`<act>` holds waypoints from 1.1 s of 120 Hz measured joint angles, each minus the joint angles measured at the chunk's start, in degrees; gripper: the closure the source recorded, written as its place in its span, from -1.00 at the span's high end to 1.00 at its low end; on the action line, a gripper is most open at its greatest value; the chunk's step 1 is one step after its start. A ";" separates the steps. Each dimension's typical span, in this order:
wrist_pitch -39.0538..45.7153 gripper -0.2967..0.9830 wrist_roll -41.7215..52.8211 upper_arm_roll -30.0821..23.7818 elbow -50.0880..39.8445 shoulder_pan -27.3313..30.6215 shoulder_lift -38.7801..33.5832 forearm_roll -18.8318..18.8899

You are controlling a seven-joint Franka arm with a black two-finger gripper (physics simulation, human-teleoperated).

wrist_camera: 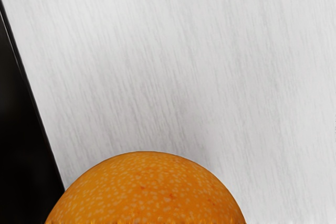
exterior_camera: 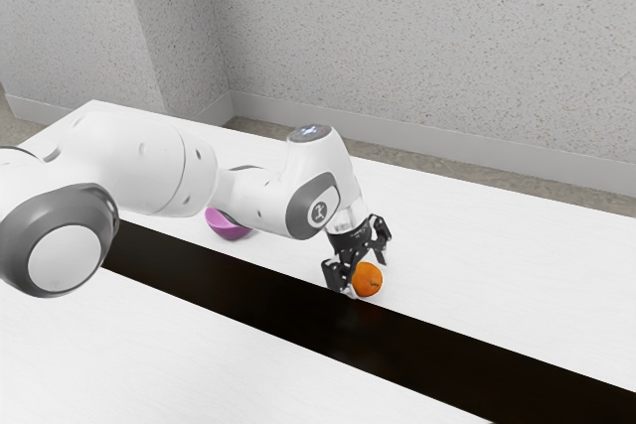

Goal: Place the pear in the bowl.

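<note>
From my end: fruit (wrist_camera: 147, 192) is orange, peppered with pale flecks, plus a few reddish spots. Bowl (exterior_camera: 229, 229) reads pinkish purple. Gripper (exterior_camera: 368, 278) black with pale patches. Arm (exterior_camera: 149, 161) white, dark grey rings, 1 blue-white mark on a grey cap. Table (exterior_camera: 517, 275) I see as white with fine grey streaks; strip (exterior_camera: 248, 290) across it, black. Wall (exterior_camera: 397, 37) light grey, dark speckle. Baseboard (exterior_camera: 447, 147) plain pale grey. Floor (exterior_camera: 586, 193) mottled grey-brown.
</note>
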 joint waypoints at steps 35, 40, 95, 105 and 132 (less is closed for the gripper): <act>0.39 0.09 -0.32 0.04 0.03 -0.01 -0.32 0.27; 0.41 0.06 -0.36 0.05 0.03 0.00 -0.34 0.38; 0.38 -0.02 -0.14 3.35 -1.22 0.54 -4.95 0.91; 0.33 -0.03 0.15 4.95 -4.64 1.77 -9.04 0.96; 0.05 -0.03 1.35 5.99 -15.98 10.85 -20.80 1.02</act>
